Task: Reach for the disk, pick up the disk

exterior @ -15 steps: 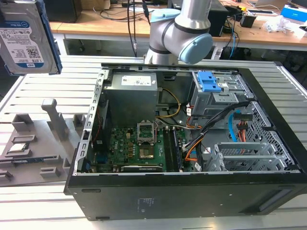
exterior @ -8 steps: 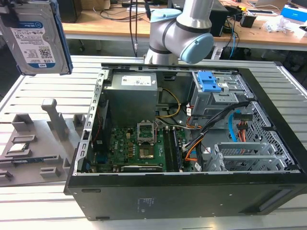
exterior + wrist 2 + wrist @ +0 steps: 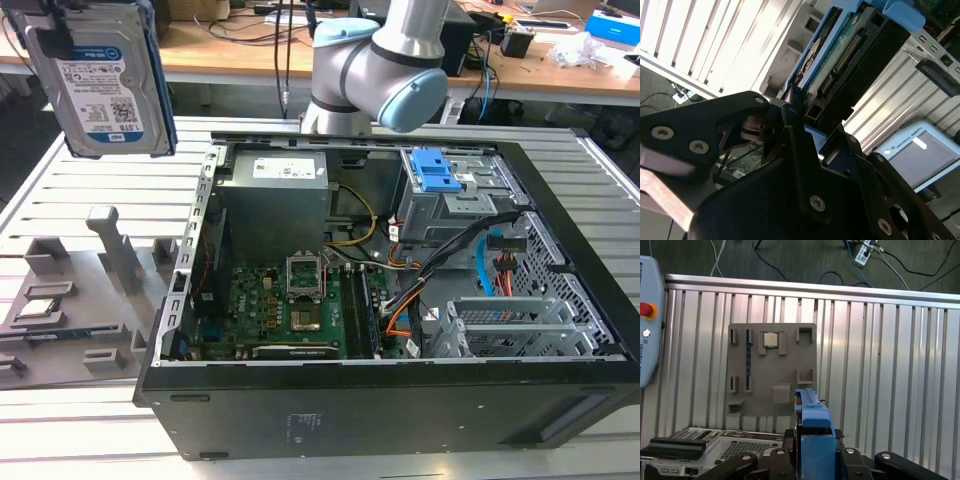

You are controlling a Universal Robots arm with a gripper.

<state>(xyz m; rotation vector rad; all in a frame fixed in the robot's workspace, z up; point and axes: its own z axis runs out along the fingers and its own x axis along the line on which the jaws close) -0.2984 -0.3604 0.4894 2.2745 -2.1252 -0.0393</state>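
My claw (image 3: 798, 107) is clamped on one end of the disk (image 3: 105, 85), which hangs straight out from my fingers, long axis pointing away from the claw, well above the grey fixture tray (image 3: 772, 405)

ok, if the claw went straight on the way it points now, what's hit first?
The claw is shut on the disk, which sticks out ahead, so the disk lands first: likely on the grey tray, near its edge, or the slatted table beside it. Depth is unclear.
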